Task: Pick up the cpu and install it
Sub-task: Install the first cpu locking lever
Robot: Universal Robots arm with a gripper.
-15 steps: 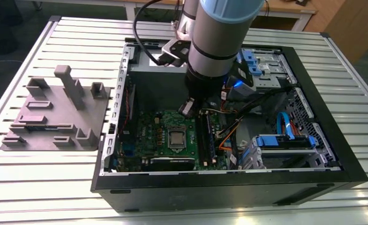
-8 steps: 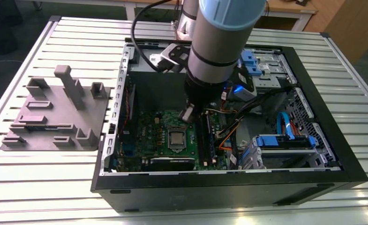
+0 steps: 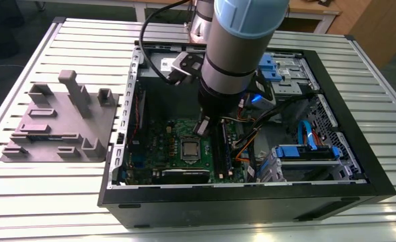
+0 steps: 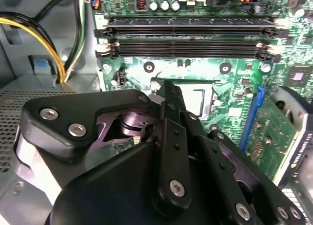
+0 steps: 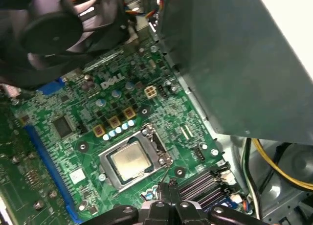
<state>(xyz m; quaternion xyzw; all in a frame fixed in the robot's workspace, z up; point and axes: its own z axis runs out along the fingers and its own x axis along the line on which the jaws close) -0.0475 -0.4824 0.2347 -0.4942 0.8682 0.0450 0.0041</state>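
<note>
Exterior view first: the arm [image 3: 235,45] reaches down into an open black computer case [image 3: 251,196] lying on a slatted metal table [image 3: 56,201]. The gripper [image 3: 203,126] hangs just above the green motherboard [image 3: 164,146], and the cpu [image 3: 189,148] sits in its socket right below and a touch toward the camera. A grey plastic fixture [image 3: 56,126] sits on the table at the exterior view's left, right beside the case. Cables [image 3: 248,146] and blue drive brackets [image 3: 305,151] crowd the case's other half.

Second wrist view: the gripper's black body [image 4: 146,176] blocks most of the socket, with the memory slots [image 4: 188,36] beyond and yellow wires [image 4: 44,44] off to the side.

First wrist view: the cpu [image 5: 130,160] lies flat inside the metal socket frame [image 5: 159,146], nothing on top of it. The fingertips [image 5: 164,195] look pinched together and empty. A fan [image 5: 44,24] and a grey box [image 5: 234,63] loom over the board
</note>
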